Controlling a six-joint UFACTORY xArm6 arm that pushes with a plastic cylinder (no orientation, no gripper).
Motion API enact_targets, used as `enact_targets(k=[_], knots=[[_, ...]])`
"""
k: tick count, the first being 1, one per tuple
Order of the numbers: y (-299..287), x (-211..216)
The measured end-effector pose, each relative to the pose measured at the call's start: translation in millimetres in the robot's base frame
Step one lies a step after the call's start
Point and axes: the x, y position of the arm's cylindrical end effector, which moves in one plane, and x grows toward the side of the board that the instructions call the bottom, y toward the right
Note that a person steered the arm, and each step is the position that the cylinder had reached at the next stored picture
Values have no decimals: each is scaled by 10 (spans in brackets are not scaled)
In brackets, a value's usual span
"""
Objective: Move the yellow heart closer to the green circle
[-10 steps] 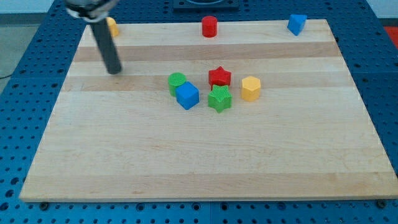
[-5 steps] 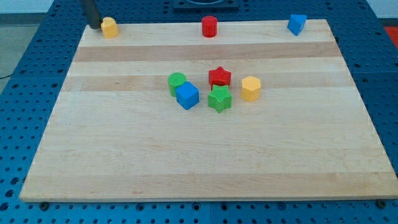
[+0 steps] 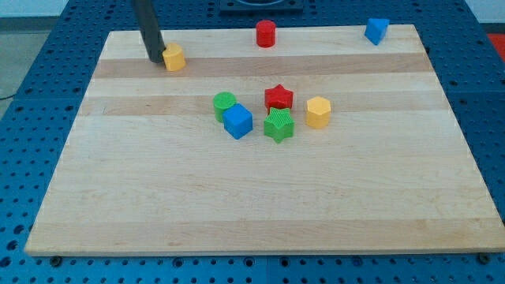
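The yellow heart [image 3: 174, 57] lies on the wooden board [image 3: 260, 197] near the view's top left. My tip [image 3: 153, 58] stands just to its left, touching or almost touching it. The green circle [image 3: 225, 103] sits near the board's middle, down and to the right of the heart, with a blue cube [image 3: 237, 121] pressed against its lower right side.
A red star [image 3: 278, 97], a green star [image 3: 278, 125] and a yellow hexagon [image 3: 318, 112] cluster right of the green circle. A red cylinder [image 3: 266, 34] stands at the top edge. A blue block [image 3: 376, 30] sits at the top right corner.
My tip went up past the board's top left corner, then came down and right behind the yellow heart. The heart has slid right and down towards the green circle.
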Motion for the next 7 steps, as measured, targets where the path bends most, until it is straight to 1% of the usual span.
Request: enact_targets(k=[1,3,4,5,6,7], knots=[[21,-7],[574,-164],[598,-330],[752,-344],[948,-229],[957,-9]])
